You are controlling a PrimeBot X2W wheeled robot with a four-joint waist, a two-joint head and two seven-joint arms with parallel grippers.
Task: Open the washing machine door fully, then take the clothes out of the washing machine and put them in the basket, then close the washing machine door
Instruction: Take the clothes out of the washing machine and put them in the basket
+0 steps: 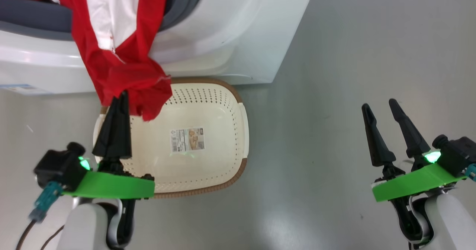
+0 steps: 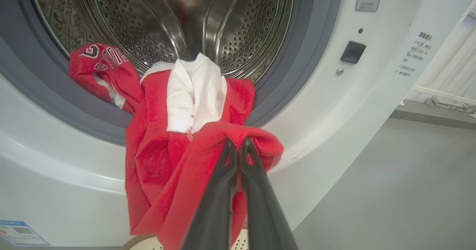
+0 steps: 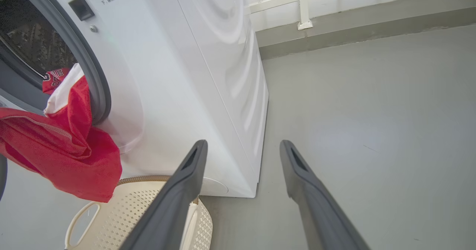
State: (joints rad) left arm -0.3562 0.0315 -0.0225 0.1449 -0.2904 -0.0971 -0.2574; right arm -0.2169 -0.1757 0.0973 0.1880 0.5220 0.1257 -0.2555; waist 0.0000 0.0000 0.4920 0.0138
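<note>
Red and white clothes (image 1: 115, 53) trail out of the washing machine (image 1: 230, 34) drum over its grey gasket and hang above the cream basket (image 1: 223, 105) on the floor. My left gripper (image 1: 121, 95) is shut on the lower red fold, above the basket's left part. In the left wrist view the same gripper (image 2: 238, 143) pinches the red cloth (image 2: 178, 160) in front of the steel drum (image 2: 238, 23), and a second red garment (image 2: 100, 62) with printed letters lies on the gasket. My right gripper (image 1: 379, 106) stands open over bare floor, right of the basket (image 3: 122, 209). The washing machine door is out of view.
The basket holds nothing but a sticker (image 1: 187, 139) on its bottom. A blue label (image 2: 20, 233) sits low on the machine's front. Grey floor (image 1: 334, 75) stretches right of the machine, up to a white wall with a low rail (image 3: 305, 4).
</note>
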